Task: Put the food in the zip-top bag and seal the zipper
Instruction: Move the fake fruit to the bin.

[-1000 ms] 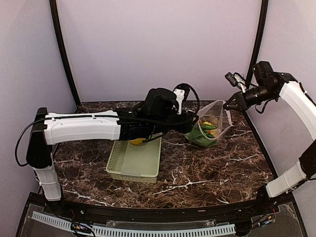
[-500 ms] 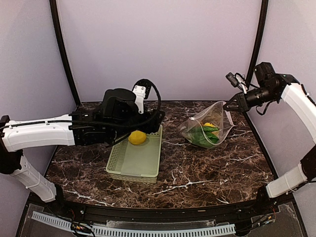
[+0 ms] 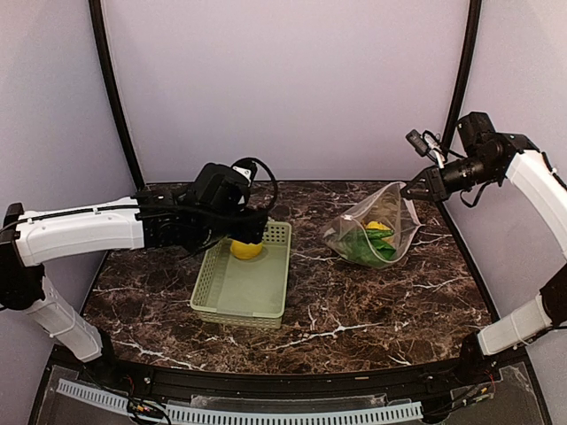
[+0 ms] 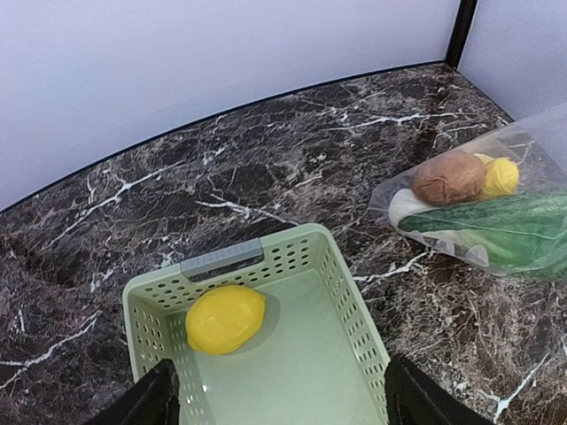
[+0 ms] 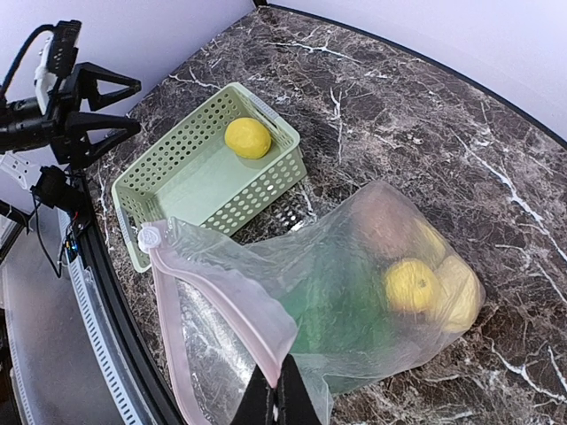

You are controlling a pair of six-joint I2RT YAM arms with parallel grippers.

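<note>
A yellow lemon lies at the far end of the pale green basket. My left gripper hovers high above the basket, short of the lemon, open, with nothing between its fingers. The zip-top bag rests on the table to the right. It holds a brown potato, a yellow fruit and green vegetables. My right gripper is shut on the bag's pinkish zipper and holds the mouth raised and open. The white slider tab sits at the strip's far end.
The basket's grey handle faces the back wall. The dark marble table is bounded by pale walls with black corner posts. The left arm's white link spans the table's left side.
My left arm has drawn back from the bag's mouth and swung left to hover high over the basket, short of its far end, its jaws widening. My right gripper still holds the bag's edge in place.
</note>
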